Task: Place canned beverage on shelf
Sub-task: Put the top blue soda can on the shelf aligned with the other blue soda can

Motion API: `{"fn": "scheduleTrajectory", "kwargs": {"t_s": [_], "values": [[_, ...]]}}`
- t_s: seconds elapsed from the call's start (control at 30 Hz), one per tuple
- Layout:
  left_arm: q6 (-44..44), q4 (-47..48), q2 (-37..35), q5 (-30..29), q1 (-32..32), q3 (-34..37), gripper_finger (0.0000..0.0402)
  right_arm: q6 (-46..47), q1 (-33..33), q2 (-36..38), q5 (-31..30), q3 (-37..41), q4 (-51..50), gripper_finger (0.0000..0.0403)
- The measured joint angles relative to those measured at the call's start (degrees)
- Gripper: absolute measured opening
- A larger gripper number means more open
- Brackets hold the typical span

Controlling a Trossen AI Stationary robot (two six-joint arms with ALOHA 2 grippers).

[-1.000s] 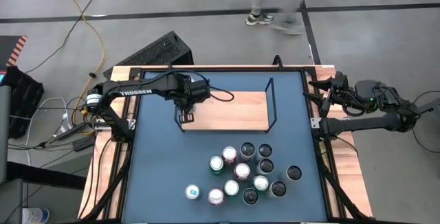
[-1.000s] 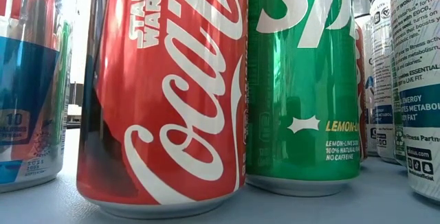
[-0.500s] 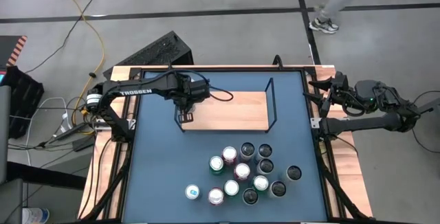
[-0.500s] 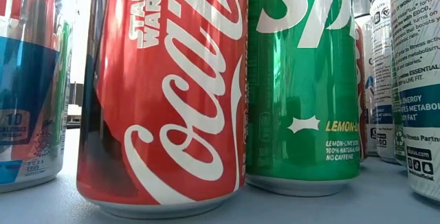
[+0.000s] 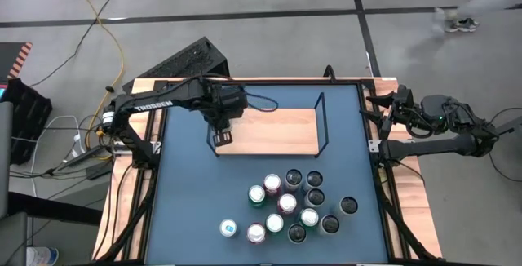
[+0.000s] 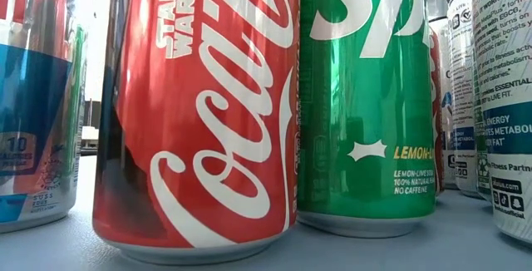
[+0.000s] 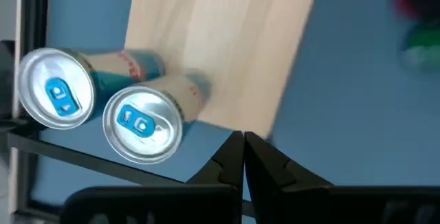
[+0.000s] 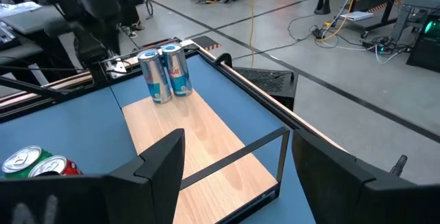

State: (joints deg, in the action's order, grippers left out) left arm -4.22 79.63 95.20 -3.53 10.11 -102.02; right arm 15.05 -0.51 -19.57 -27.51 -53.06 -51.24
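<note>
My left gripper point(image 5: 221, 139), fingers together, hovers over two Red Bull cans point(image 8: 165, 74) at shelf point(image 5: 277, 131) left end; right gripper point(image 5: 390, 105) parted, idle far right.

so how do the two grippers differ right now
The left gripper is shut and empty, hanging over the shelf end where two cans stand. The right gripper is open, parked off at the table's right edge, facing the shelf from a distance. Both are dark two-finger grippers holding nothing.
</note>
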Motion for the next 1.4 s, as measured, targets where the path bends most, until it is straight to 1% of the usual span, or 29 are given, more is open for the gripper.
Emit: {"fn": "scheduleTrajectory", "kwargs": {"t_s": [0.1,0.17,0.27,0.37,0.43,0.57,0.6,0.77,0.87,0.93,1.03,1.13,1.23,1.27,1.4], "values": [[-2.0,-0.5,0.0,7.1,-2.3,-4.2,0.0006,0.0,0.0,0.0,0.0,0.0,0.0,0.0261],[-4.1,-1.6,-0.1,11.3,-4.9,-6.4,0.0018,0.0,0.0,0.0,0.0,0.0,0.0,0.0261],[-7.1,-4.8,-0.1,15.0,-10.4,-8.3,0.0046,0.0,0.0,0.0,0.0,0.0,0.0,0.0261],[-7.7,-6.5,-0.1,16.5,-16.8,-9.6,0.008,0.0,0.0,0.0,0.0,0.0,0.0,0.0261],[-8.5,-6.5,-0.1,13.8,-20.7,-9.6,0.0103,0.0,0.0,0.0,0.0,0.0,0.0,0.0261],[-12.8,-4.6,0.6,0.9,-26.4,-9.5,0.0139,0.0,0.0,0.0,0.0,0.0,0.0,0.0261],[-13.9,-3.2,0.6,-0.8,-27.6,-9.5,0.0144,0.0,0.0,0.0,0.0,0.0,0.0,0.0261],[-18.4,-1.4,1.9,-1.7,-34.7,-9.4,0.0151,0.0,0.0,0.0,0.0,0.0,0.0,0.0261],[-22.5,-4.4,2.2,-2.3,-38.9,-9.4,0.0151,0.0,0.0,0.0,0.0,0.0,0.0,0.0261],[-25.4,-4.9,2.7,-5.1,-41.5,-9.4,0.0151,0.0,0.0,0.0,0.0,0.0,0.2,0.0261],[-29.5,-5.3,3.7,-12.3,-44.9,-9.4,0.0151,0.0,0.0,0.0,0.0,0.0,0.3,0.0261],[-35.8,-4.0,4.6,-16.9,-45.4,-9.4,0.0151,0.0,0.0,0.0,0.0,0.0,0.4,0.0261],[-48.1,0.9,5.2,-24.0,-44.0,-9.4,0.0151,0.1,0.0,-1.1,0.0,0.0,2.0,0.0261],[-51.0,2.0,5.2,-26.1,-43.4,-9.4,0.0151,0.1,0.0,-1.7,0.0,0.0,2.5,0.0261],[-52.4,6.0,3.4,-30.1,-42.3,-10.1,0.0151,-0.5,0.0,-5.9,-0.4,0.0,6.4,0.0261]]}}
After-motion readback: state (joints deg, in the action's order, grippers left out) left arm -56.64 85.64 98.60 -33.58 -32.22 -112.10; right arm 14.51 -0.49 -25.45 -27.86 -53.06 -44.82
